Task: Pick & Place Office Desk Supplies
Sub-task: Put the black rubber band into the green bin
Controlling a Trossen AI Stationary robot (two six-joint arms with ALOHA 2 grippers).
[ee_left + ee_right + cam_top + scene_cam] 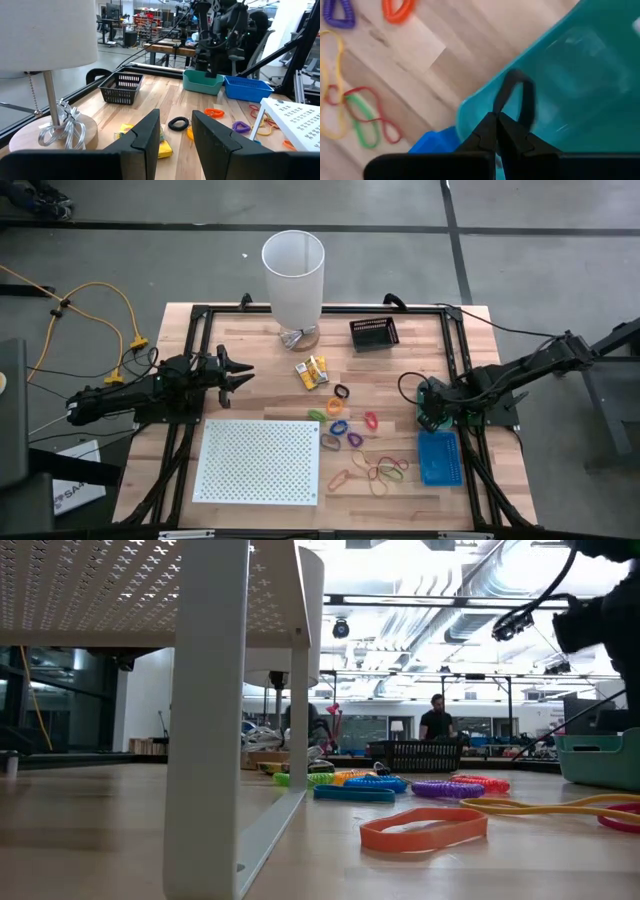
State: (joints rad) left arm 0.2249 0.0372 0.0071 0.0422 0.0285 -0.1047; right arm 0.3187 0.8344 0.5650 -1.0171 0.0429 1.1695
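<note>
R pincer (496, 125) is clamped on a black loop (516, 97) over the teal bin (580, 75) at the surface's right edge, L pincer (175, 132) approx. half-open, empty, aimed at what looks like yellow-orange packets (312, 372).

coloured loops (352, 432) lie scattered mid-table; yellow-orange packets (312, 372) lie near them.

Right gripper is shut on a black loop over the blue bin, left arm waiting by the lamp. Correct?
One slip: it's over the teal bin, not the blue bin. The right wrist view shows the right gripper shut on the black loop above the teal bin's rim, the blue one beside it. The left gripper does wait near the lamp.
</note>
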